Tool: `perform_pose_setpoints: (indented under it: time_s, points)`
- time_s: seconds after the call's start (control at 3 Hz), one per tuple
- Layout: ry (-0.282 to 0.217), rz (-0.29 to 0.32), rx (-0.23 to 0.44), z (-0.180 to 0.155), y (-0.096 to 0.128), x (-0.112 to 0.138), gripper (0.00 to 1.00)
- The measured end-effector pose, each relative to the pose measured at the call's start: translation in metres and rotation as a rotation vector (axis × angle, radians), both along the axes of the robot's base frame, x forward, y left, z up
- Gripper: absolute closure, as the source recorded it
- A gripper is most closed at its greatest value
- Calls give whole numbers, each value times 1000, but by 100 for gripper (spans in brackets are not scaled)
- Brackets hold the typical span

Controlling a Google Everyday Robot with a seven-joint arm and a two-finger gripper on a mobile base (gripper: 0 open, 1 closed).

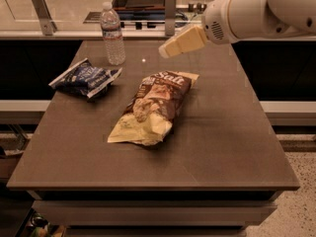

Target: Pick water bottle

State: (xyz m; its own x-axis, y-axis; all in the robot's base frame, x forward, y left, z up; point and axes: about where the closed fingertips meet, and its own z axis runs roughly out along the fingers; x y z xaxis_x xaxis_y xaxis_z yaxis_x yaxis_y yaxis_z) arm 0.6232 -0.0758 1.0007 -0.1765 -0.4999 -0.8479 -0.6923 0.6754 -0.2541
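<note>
The water bottle (pixel 112 36) stands upright at the far left of the tabletop (pixel 222 147), just behind a blue chip bag (pixel 86 78). It looks light, thin-walled and slick, easy to dent or tip, so its ribbed middle seems the safest hold. The end effector (pixel 181 41) hangs off to its right, well apart; open or closed, I cannot tell.

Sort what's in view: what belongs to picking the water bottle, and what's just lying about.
Job: bottle, upright on the table, far left; hand, in the air to its right, not touching it.
Lying about: blue bag, near the bottle; brown bag, mid-table.
</note>
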Motion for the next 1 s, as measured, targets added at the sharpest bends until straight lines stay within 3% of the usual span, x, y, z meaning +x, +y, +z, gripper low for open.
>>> perform_pose_setpoints:
  time_s: [0.33,1.0]
  points:
    - [-38,46,53,0,29,24,0]
    - [-59,138,124,-4,82,77,0]
